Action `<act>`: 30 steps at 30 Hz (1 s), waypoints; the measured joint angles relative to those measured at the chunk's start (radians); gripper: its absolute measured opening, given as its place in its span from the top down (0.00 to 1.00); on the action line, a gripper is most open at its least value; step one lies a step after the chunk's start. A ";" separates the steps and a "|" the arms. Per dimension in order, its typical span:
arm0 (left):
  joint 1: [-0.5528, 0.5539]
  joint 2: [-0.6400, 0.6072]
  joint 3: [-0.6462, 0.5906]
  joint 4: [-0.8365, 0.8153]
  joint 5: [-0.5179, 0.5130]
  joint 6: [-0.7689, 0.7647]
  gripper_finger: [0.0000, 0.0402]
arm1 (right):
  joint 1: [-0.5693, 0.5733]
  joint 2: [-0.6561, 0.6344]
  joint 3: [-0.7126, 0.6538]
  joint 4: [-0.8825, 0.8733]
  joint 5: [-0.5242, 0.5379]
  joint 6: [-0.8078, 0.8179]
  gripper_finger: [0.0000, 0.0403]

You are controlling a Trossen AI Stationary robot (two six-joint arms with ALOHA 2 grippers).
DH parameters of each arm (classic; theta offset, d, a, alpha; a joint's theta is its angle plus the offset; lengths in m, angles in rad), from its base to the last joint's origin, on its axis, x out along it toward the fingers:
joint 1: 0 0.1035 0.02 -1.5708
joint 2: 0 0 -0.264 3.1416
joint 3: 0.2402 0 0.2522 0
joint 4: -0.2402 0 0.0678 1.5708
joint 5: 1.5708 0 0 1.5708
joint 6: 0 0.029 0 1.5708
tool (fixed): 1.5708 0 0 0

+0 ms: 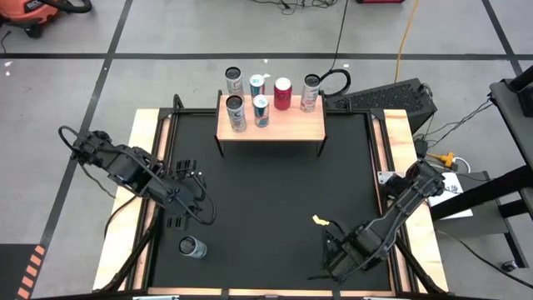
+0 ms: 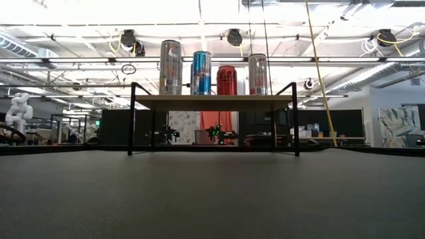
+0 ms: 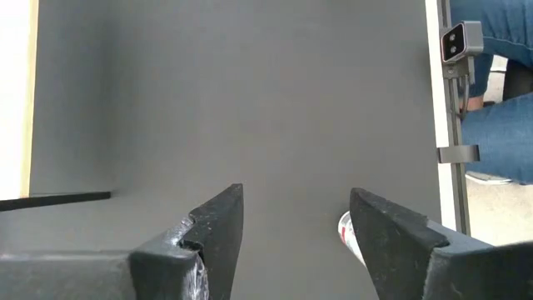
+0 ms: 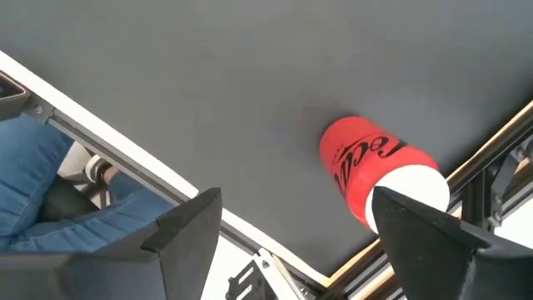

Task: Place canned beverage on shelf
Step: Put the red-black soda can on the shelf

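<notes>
The shelf (image 1: pixel 271 123), a light-wood board on thin black legs, stands at the mat's far edge with several upright cans (image 2: pixel 199 72) on it. A red cola can (image 4: pixel 366 162) sits near the mat's near right corner, its pale end beside one finger of my right gripper (image 4: pixel 291 229), which points down and is open. The high view hides this can under the right arm. A silver can (image 1: pixel 191 247) stands on the mat at the near left. My left gripper (image 1: pixel 193 207) hovers open over the mat just beyond it.
A small yellow scrap (image 1: pixel 320 221) is on my right gripper, above the black mat (image 1: pixel 275 192). Wooden table borders and black rails frame the mat. A person in blue jeans (image 3: pixel 500 92) sits just past the table's near edge. The mat's middle is bare.
</notes>
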 joint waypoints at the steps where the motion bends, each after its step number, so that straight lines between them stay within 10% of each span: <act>1: 0.000 0.000 0.000 0.000 0.000 0.000 0.46 | 0.003 0.000 0.000 0.000 0.000 0.013 0.27; 30: 0.000 0.000 0.000 0.000 -0.026 0.039 0.46 | 0.034 0.000 0.000 0.346 0.135 -0.077 0.27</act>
